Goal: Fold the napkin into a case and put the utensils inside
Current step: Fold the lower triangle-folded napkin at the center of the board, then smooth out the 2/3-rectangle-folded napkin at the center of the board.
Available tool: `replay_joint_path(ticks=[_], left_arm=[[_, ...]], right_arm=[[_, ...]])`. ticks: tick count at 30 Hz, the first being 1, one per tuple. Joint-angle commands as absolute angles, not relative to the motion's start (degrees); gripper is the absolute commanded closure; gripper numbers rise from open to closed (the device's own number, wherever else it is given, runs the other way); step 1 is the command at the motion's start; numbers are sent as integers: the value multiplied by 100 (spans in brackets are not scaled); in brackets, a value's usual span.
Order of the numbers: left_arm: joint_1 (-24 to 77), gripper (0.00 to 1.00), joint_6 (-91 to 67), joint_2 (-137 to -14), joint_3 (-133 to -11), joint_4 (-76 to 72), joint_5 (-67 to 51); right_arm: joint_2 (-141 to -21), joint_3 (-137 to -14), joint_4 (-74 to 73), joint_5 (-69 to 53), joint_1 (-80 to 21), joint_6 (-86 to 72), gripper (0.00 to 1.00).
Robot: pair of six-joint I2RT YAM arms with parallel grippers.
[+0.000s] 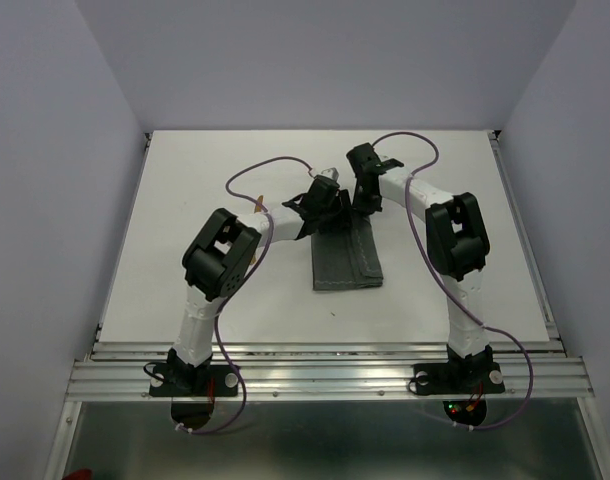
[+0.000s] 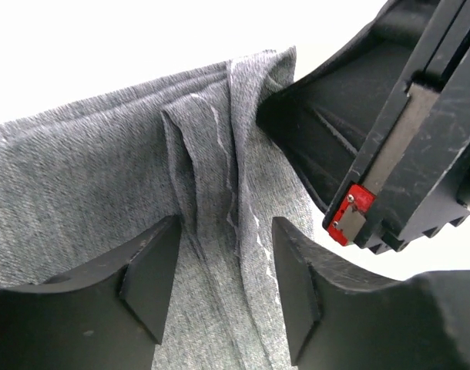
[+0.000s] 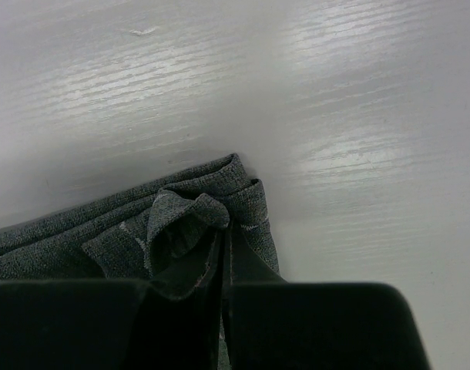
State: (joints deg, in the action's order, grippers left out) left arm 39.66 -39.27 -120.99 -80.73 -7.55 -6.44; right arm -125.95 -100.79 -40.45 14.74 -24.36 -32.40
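Observation:
The napkin [image 1: 347,262] lies mid-table as a dark grey folded strip with a pale stitched hem line. My left gripper [image 1: 323,205] hangs over its far end. In the left wrist view that gripper [image 2: 226,231] is open, its jaws standing on either side of raised folds of the napkin [image 2: 81,177] without squeezing them. My right gripper [image 1: 363,200] is just to the right of it. The right wrist view shows the right gripper [image 3: 226,239] shut on a curled corner layer of the napkin [image 3: 81,231]. The utensils are hidden.
The white table [image 1: 185,220] extends on all sides of the cloth, with pale walls behind and beside it. A purple cable [image 1: 275,165] loops above the left arm and another runs along the right arm. The two grippers are nearly touching.

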Motion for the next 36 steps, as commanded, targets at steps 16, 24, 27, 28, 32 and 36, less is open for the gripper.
replay_joint_path(ticks=[16,24,27,28,32,36], left_arm=[[3990,42,-3735,-12120,-8305,-984,-492],[3990,50,-3718,-12234,-8472,-1011,-466],[3982,52,-3735,-12296,-8534,-993,-457],[3981,53,-3753,-12296,-8525,-1028,-448],[3990,55,-3718,-12401,-8604,-1002,-466],[3990,61,-3727,-12437,-8587,-1019,-448]], right_arm=[[-12586,-10266,-4219,1441,-2522,-3234,98],[-12586,-10266,-4236,1398,-2522,-3199,98],[-12603,-10274,-4227,1371,-2522,-3190,98],[-12604,-10283,-4219,1362,-2522,-3173,98],[-12656,-10353,-4245,1301,-2575,-3147,98],[-12656,-10380,-4245,1292,-2575,-3120,98]])
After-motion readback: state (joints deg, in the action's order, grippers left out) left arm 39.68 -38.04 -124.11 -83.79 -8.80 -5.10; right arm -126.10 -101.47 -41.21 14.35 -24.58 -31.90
